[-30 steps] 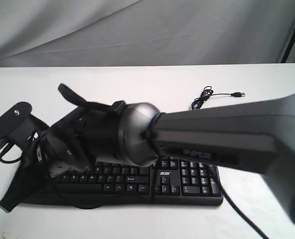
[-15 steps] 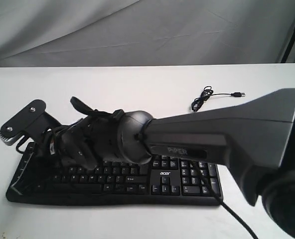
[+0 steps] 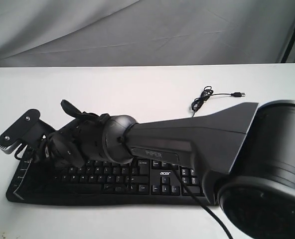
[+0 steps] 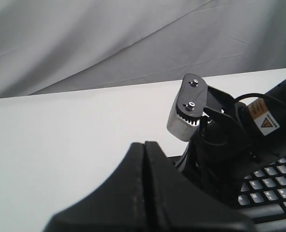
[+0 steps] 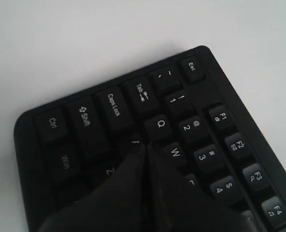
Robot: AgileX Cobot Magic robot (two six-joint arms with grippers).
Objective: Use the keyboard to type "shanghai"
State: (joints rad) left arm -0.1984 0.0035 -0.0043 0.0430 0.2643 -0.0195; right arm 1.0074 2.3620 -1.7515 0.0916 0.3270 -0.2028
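The black keyboard (image 3: pixel 112 181) lies along the near side of the white table, its acer logo visible by the arrow keys. My right arm (image 3: pixel 187 139) reaches across it to its left end. In the right wrist view my right gripper (image 5: pixel 145 147) is shut with nothing held. Its tip sits at the A key on the keyboard (image 5: pixel 85 116), just below Q and W; contact cannot be told. My left gripper (image 4: pixel 144 145) is shut and empty, held above the table off the keyboard's left end (image 4: pixel 273 186). It faces the right arm's silver camera mount (image 4: pixel 186 113).
The keyboard's thin black USB cable (image 3: pixel 207 97) lies coiled on the table behind the number pad, its plug pointing right. The right arm's camera mount (image 3: pixel 18 130) sticks out past the keyboard's left edge. A grey cloth backdrop (image 3: pixel 137 30) hangs behind the table.
My right wrist moved and came lower over the keyboard's left end. The right gripper's dark tip at the lower left of the exterior view has moved in over the keyboard.
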